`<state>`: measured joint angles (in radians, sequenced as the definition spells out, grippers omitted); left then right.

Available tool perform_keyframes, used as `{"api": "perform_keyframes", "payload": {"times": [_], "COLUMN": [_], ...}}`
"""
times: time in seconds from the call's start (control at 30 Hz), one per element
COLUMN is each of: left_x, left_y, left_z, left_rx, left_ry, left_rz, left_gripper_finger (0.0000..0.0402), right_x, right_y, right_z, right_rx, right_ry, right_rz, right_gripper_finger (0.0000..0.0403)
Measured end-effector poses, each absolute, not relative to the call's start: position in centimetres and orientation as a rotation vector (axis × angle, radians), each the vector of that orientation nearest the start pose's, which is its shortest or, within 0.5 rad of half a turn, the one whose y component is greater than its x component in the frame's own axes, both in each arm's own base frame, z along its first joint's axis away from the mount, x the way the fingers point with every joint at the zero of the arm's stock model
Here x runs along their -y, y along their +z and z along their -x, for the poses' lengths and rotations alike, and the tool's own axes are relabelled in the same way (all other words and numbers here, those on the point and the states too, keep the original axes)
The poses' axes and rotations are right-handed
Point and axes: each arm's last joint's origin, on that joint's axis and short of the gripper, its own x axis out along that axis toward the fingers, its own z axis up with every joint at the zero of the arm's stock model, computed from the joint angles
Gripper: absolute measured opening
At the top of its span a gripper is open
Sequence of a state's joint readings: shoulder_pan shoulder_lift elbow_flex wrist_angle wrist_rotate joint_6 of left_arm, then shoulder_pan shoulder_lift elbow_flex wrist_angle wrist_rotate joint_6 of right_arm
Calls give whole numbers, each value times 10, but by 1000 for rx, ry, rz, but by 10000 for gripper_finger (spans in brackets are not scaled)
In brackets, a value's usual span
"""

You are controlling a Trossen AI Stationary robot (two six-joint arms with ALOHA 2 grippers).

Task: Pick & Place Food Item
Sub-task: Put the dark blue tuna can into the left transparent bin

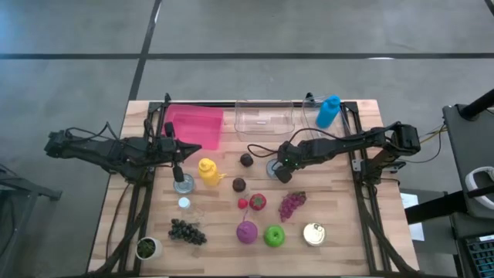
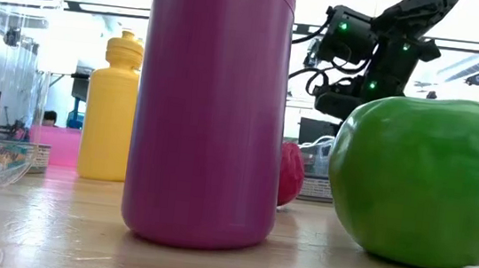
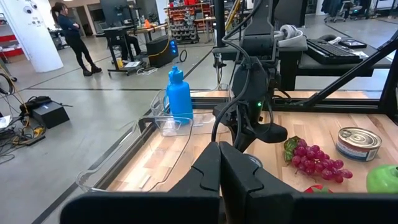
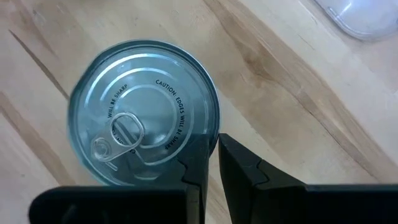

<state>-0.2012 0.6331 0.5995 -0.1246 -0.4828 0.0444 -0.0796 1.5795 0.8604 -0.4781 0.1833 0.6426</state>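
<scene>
Directly below the right gripper (image 4: 210, 163), its nearly closed, empty jaws hover over a silver can (image 4: 143, 112).

Silver can (image 4: 144, 115) (pull-tab up) on wood.

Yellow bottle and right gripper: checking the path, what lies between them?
In the high view, two dark round food items lie between the yellow bottle and right gripper.

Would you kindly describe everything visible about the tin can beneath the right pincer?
The tin can looks like bare silvery metal, round, standing upright on the wooden table. Its sealed lid has concentric ridges, a flat-lying pull ring and printed words warning of sharp edges. The right pincer hangs over its rim, fingers shut; whether they touch it cannot be told.
</scene>
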Motion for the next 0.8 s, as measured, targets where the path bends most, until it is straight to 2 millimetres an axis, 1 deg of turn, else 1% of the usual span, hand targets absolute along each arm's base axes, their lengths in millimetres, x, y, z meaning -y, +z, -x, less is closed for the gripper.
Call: {"api": "perform_keyframes", "payload": {"times": [0.23, 0.4, 0.8], "left_x": [16, 16, 16], "left_y": [297, 296, 295], "left_z": [-146, -146, -146], "left_rx": [-156, -157, -160], "left_ry": [277, 278, 277], "left_rz": [-97, -97, -98], "left_gripper_finger": [1, 1, 1], "right_x": [25, 25, 25], "right_y": [166, 165, 165], "right_z": [-279, -277, -277], "right_rx": [-1067, -1070, -1069], "right_ry": [-594, -628, -635], "right_rz": [-494, -484, -493], "right_gripper_finger": [31, 31, 31]}}
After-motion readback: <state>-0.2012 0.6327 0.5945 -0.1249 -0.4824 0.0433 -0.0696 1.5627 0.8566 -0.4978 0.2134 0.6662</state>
